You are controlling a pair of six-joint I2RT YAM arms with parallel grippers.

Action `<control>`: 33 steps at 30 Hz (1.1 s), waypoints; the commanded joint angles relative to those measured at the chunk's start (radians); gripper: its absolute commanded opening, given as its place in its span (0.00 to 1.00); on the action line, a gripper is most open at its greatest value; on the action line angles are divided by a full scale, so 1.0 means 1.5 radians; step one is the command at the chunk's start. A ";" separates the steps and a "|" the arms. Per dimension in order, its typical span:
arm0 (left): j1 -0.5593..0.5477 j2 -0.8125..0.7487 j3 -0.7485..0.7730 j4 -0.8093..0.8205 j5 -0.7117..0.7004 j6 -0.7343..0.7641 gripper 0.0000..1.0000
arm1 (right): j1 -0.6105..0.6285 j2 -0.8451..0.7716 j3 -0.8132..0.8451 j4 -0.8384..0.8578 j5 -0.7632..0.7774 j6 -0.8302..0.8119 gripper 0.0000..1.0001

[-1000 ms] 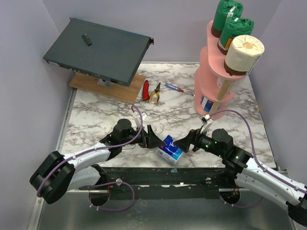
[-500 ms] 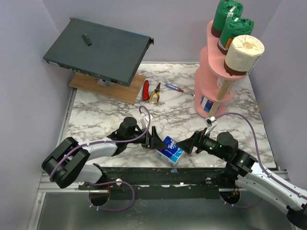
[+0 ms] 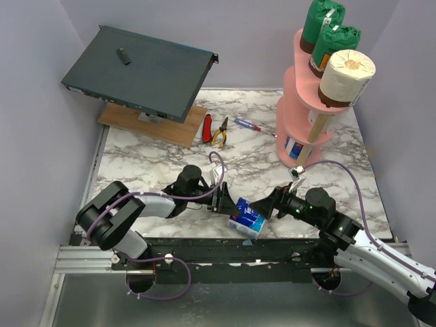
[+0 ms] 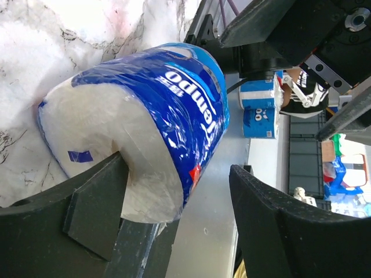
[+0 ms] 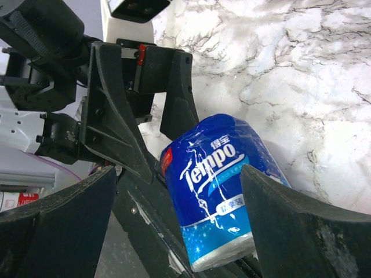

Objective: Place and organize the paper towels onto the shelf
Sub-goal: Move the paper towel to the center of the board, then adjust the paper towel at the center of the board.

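Three paper towels (image 3: 332,42) atop pink shelf (image 3: 294,102)

Robot lab cell: lavender partition walls (image 3: 30,136), marble-print tabletop (image 3: 157,163), aluminium rail (image 3: 68,257), pliers (image 3: 219,133) among stray hand tools.

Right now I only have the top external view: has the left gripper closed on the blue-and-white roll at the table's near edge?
Observer: Not closed. In the left wrist view, one finger of the left gripper dents the white end of the blue-and-white roll. The other finger stands clear of the wrap.
Reviewer: And the right gripper?
Observer: Its wrist view shows the right gripper open wide with the roll between its fingers. I cannot tell whether either one touches it.
Reviewer: Any marking on the wrap?
Observer: White lettering that reads Tempo.
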 commanded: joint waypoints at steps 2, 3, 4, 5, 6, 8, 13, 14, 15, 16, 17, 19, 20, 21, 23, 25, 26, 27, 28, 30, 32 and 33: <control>-0.008 0.035 0.027 0.057 0.042 -0.016 0.71 | 0.003 -0.003 -0.008 0.014 -0.002 -0.007 0.90; -0.010 0.038 0.034 0.050 0.041 -0.013 0.71 | 0.003 -0.003 -0.009 0.013 -0.001 -0.007 0.90; -0.013 0.040 0.040 0.037 0.039 -0.009 0.71 | 0.004 -0.004 -0.010 0.013 0.000 -0.007 0.90; -0.016 0.043 0.048 0.025 0.038 -0.002 0.70 | 0.003 -0.003 -0.010 0.013 0.002 -0.008 0.90; -0.019 0.045 0.054 0.015 0.036 0.002 0.69 | 0.003 -0.002 -0.010 0.013 0.003 -0.008 0.90; -0.025 0.048 0.063 0.008 0.038 0.007 0.65 | 0.003 -0.001 -0.010 0.013 0.005 -0.007 0.90; -0.033 0.047 0.082 -0.022 0.040 0.023 0.49 | 0.004 0.001 -0.005 0.011 0.009 -0.013 0.90; -0.033 0.046 0.082 -0.023 0.040 0.025 0.47 | 0.003 0.000 -0.004 0.010 0.010 -0.014 0.91; -0.033 0.043 0.083 -0.024 0.040 0.025 0.43 | 0.003 0.001 -0.003 0.010 0.011 -0.015 0.90; -0.033 0.042 0.085 -0.026 0.040 0.026 0.40 | 0.003 0.001 -0.002 0.010 0.012 -0.016 0.90; -0.033 0.041 0.085 -0.030 0.040 0.028 0.37 | 0.003 0.001 0.000 0.010 0.012 -0.017 0.91; -0.033 0.035 0.088 -0.036 0.039 0.031 0.29 | 0.003 0.001 0.003 0.009 0.013 -0.020 0.90; -0.033 0.031 0.089 -0.044 0.037 0.034 0.26 | 0.003 0.001 0.006 0.008 0.014 -0.022 0.90; -0.033 0.025 0.090 -0.052 0.033 0.040 0.24 | 0.003 0.000 0.009 0.006 0.015 -0.024 0.90; -0.033 0.010 0.093 -0.074 0.024 0.053 0.19 | 0.003 0.001 0.017 0.002 0.017 -0.029 0.91; -0.033 -0.010 0.094 -0.103 0.011 0.069 0.16 | 0.003 -0.001 0.025 -0.002 0.023 -0.034 0.90; -0.033 -0.026 0.096 -0.126 0.002 0.077 0.16 | 0.003 -0.001 0.029 -0.005 0.026 -0.037 0.90; -0.033 -0.040 0.098 -0.151 -0.007 0.088 0.15 | 0.004 -0.003 0.037 -0.009 0.029 -0.042 0.90; -0.032 -0.061 0.101 -0.179 -0.021 0.104 0.15 | 0.004 -0.004 0.045 -0.014 0.032 -0.047 0.90; -0.033 -0.105 0.113 -0.252 -0.055 0.138 0.14 | 0.003 -0.004 0.067 -0.028 0.039 -0.061 0.90; -0.033 -0.148 0.131 -0.333 -0.097 0.172 0.14 | 0.003 -0.004 0.089 -0.040 0.047 -0.078 0.91; -0.033 -0.166 0.147 -0.380 -0.121 0.190 0.13 | 0.004 -0.003 0.098 -0.044 0.053 -0.086 0.91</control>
